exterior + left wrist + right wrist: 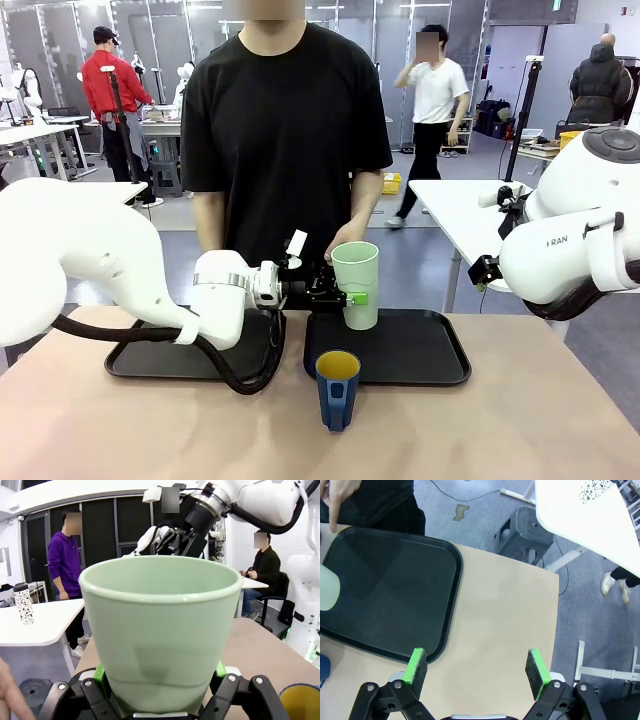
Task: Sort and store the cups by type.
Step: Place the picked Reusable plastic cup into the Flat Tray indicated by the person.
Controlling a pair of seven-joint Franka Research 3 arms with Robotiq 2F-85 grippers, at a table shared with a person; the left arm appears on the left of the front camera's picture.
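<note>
A tall mint-green tumbler (355, 280) stands upright at the back left of the right black tray (420, 350); I cannot tell whether its base touches the tray. My left gripper (352, 298) is shut on its lower part from the left. In the left wrist view the tumbler (160, 630) sits between the green pads (100, 672). The dark blue mug (337, 388), yellow inside, stands on the table in front of that tray, and its rim (300, 702) shows at the lower right. My right gripper (477, 667) hangs open and empty above the table, beside the tray's (390, 595) right edge.
A second black tray (150, 360) lies to the left, partly under my left arm. A person stands at the far side with one hand (345, 240) just behind the tumbler. The right arm's body (580, 230) is raised at the right. Bare tabletop (500, 620) lies right of the tray.
</note>
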